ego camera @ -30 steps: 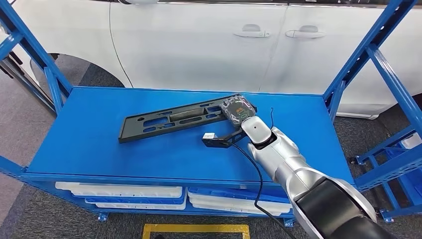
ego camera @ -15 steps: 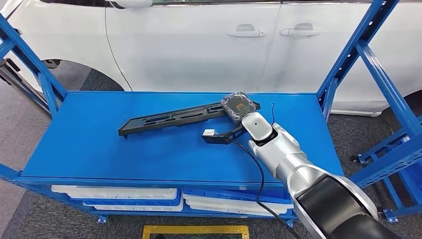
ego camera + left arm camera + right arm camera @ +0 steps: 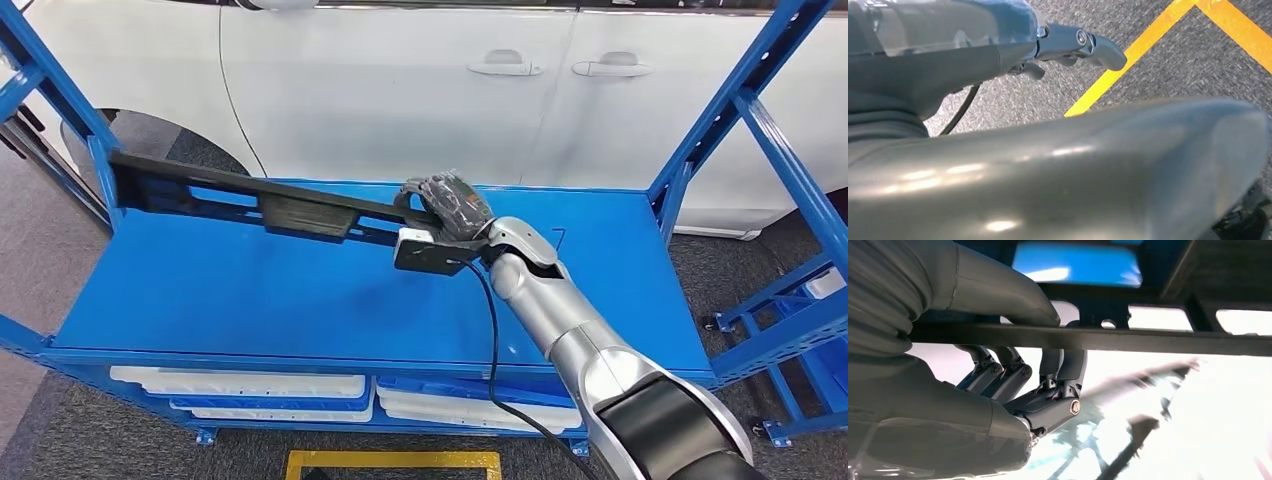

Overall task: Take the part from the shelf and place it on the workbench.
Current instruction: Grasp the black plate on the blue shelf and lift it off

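Observation:
The part (image 3: 250,200) is a long black slotted plastic bar. It hangs above the blue shelf top (image 3: 250,290), with its free end reaching toward the left upright. My right hand (image 3: 450,205) grips its right end from above. In the right wrist view the fingers (image 3: 1058,385) curl under the bar (image 3: 1148,340) and the thumb lies over it. My left hand (image 3: 998,45) hangs beside my body over the grey floor, holding nothing, with its fingers stretched out.
A white car (image 3: 400,90) stands close behind the shelf. Blue uprights rise at the left (image 3: 60,90) and right (image 3: 740,110). White trays (image 3: 240,385) lie on the lower level. A yellow floor marking (image 3: 390,462) runs in front. A black cable (image 3: 495,340) trails along my right arm.
The part has risen off the shelf top, and its free end has swung up and to the left. My right hand moved left with it.

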Tool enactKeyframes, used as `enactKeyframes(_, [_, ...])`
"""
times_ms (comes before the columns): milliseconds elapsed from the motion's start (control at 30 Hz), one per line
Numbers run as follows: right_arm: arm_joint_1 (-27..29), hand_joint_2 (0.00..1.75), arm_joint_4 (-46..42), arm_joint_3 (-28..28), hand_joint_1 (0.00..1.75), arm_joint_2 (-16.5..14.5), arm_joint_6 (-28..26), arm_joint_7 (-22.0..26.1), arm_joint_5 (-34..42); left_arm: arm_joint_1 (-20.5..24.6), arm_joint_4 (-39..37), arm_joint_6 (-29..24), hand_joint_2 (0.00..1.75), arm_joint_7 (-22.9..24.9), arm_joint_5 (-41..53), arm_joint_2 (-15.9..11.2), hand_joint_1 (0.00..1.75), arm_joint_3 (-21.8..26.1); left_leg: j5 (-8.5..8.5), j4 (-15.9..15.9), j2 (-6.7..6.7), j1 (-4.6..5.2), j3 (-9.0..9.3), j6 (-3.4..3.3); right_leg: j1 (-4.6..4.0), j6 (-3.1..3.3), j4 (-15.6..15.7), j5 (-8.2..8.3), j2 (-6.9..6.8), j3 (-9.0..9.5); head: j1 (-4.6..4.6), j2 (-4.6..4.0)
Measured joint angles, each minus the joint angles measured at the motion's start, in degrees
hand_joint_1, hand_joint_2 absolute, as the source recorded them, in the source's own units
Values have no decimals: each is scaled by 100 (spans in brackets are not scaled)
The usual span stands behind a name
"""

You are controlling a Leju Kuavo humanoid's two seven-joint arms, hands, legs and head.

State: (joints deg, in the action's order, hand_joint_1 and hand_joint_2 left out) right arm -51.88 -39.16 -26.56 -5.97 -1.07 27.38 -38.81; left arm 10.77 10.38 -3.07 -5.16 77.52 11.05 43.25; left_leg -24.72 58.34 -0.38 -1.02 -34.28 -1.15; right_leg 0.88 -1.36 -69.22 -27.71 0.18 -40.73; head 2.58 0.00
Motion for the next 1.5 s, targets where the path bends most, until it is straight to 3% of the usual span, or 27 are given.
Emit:
enactKeyframes(67, [15,175,-600,-23,175,31,231,15,649,-6,0,-18,0,-6,-25,-2,0,0,-24,23,-5,10,-6,38,-14,41,739,285,1,346,0,1])
enactKeyframes(100, [14,175,-862,-39,175,49,317,14,927,-9,0,-24,0,-8,-37,-4,0,0,-29,26,-7,17,-13,63,-29,62,948,330,4,439,0,0])
enactKeyframes(167, [16,175,-1319,-78,175,91,466,13,1386,-16,0,-34,0,-6,-60,-10,0,0,-28,14,-11,29,-21,124,-59,105,1050,313,11,471,0,1])
enactKeyframes(233, [22,175,-1687,-117,175,141,606,28,1751,-21,0,-44,0,5,-72,-22,0,0,-76,41,-5,20,-33,186,-37,174,1089,332,8,491,1,1])
enactKeyframes(300, [28,175,-2022,-179,175,177,736,50,2103,-18,0,-55,0,17,-80,-38,0,0,-320,418,4,11,-191,231,-12,245,1137,354,4,520,1,0])
enactKeyframes(367, [47,175,-2298,-246,175,191,824,55,2369,-18,0,-63,0,21,-88,-53,0,0,-672,1179,6,9,-534,261,-25,278,1140,351,5,528,1,0])
enactKeyframes(400, [70,175,-2406,-271,175,197,853,52,2463,-24,0,-68,0,22,-94,-59,0,0,-766,1496,7,8,-690,272,-30,283,1139,348,5,532,1,0])
enactKeyframes(433, [106,175,-2509,-298,175,207,883,48,2561,-30,0,-74,0,22,-104,-66,0,0,-756,1638,7,7,-769,279,-34,285,1136,344,5,537,1,0])
enactKeyframes(467, [155,175,-2608,-326,175,219,915,49,2673,-36,0,-81,0,22,-116,-72,0,0,-630,1536,7,6,-733,278,-36,282,1131,338,7,545,0,0])
enactKeyframes(533, [286,175,-2821,-381,175,236,966,90,2965,-39,0,-104,0,22,-139,-86,0,0,-226,799,9,4,-401,254,-37,259,1109,312,9,560,0,0])
enactKeyframes(600, [456,175,-3038,-430,175,239,992,198,3299,-34,0,-131,0,29,-161,-94,0,2,-23,163,6,19,-96,210,-60,210,1073,286,11,551,1,0])
enactKeyframes(700, [899,175,-3363,-558,174,234,981,408,3713,-40,0,-184,0,48,-186,-96,0,12,-23,23,-13,28,-23,123,-78,128,1083,282,4,555,1,1])
enactKeyframes(767, [1318,175,-3608,-692,174,226,970,544,3931,-47,0,-227,0,49,-200,-91,0,18,-2,-21,-17,9,0,56,-69,69,971,177,0,521,0,0])
enactKeyframes(800, [1547,175,-3727,-773,173,222,955,607,4010,-48,0,-246,0,39,-217,-88,0,23,8,-41,-15,-3,11,28,-62,43,771,43,0,434,0,0])
enactKeyframes(867, [2062,175,-3932,-953,172,221,908,712,4126,-57,0,-282,0,9,-257,-86,0,45,6,-46,-12,-4,14,-4,-47,3,79,-318,-2,119,0,0])
enactKeyframes(933, [2606,175,-4123,-1156,173,223,871,802,4198,-86,0,-312,87,-31,-292,-86,0,67,-2,-42,-13,-4,13,-13,-34,-17,-457,-485,-2,-138,0,0])
enactKeyframes(967, [2845,175,-4230,-1257,173,224,871,833,4222,-100,0,-325,131,-48,-301,-86,0,73,-8,-37,-15,-3,14,-12,-28,-16,-440,-419,-2,-131,0,0])
enactKeyframes(1000, [3050,175,-4337,-1350,173,225,877,852,4231,-108,0,-338,175,-60,-303,-86,0,77,-16,-31,-16,-3,17,-5,-23,-4,-198,-263,-2,-11,0,0])
enactKeyframes(1067, [3382,175,-4575,-1518,171,231,894,862,4231,-117,0,-365,175,-65,-282,-80,0,81,-38,-13,-19,7,23,25,-31,45,584,73,-3,388,0,0])
enactKeyframes(1133, [3661,175,-4829,-1693,170,243,876,861,4161,-121,0,-386,175,-63,-259,-70,0,81,-58,-5,-17,23,27,75,-59,99,1040,199,3,613,0,0])
enactKeyframes(1267, [4037,175,-5178,-1954,170,302,829,838,4040,-111,0,-413,175,-64,-230,-54,0,81,-133,38,-6,21,42,201,-47,214,1146,221,9,667,1,0])
enactKeyframes(1333, [4149,175,-5269,-2046,170,335,795,848,4001,-106,0,-421,175,-74,-207,-51,0,81,-432,497,2,8,-140,251,-27,274,1188,240,-5,699,1,0])
enactKeyframes(1400, [4250,175,-5302,-2110,170,386,724,890,3914,-109,0,-418,175,-99,-182,-49,0,81,-798,1237,3,3,-461,294,-35,298,1188,237,-10,698,2,0])
enactKeyframes(1433, [4302,175,-5304,-2133,170,426,681,925,3859,-113,0,-416,175,-117,-175,-48,0,80,-871,1479,4,-2,-561,310,-38,299,1185,237,-10,697,1,0])
enactKeyframes(1467, [4350,175,-5301,-2151,170,475,645,965,3803,-115,0,-416,175,-136,-170,-48,0,80,-832,1513,4,-6,-561,319,-39,297,1180,236,-9,697,1,0])
enactKeyframes(1500, [4393,175,-5297,-2171,169,527,608,1003,3747,-115,0,-422,175,-152,-169,-47,0,80,-690,1315,4,-13,-448,321,-38,291,1171,232,-6,701,1,0])
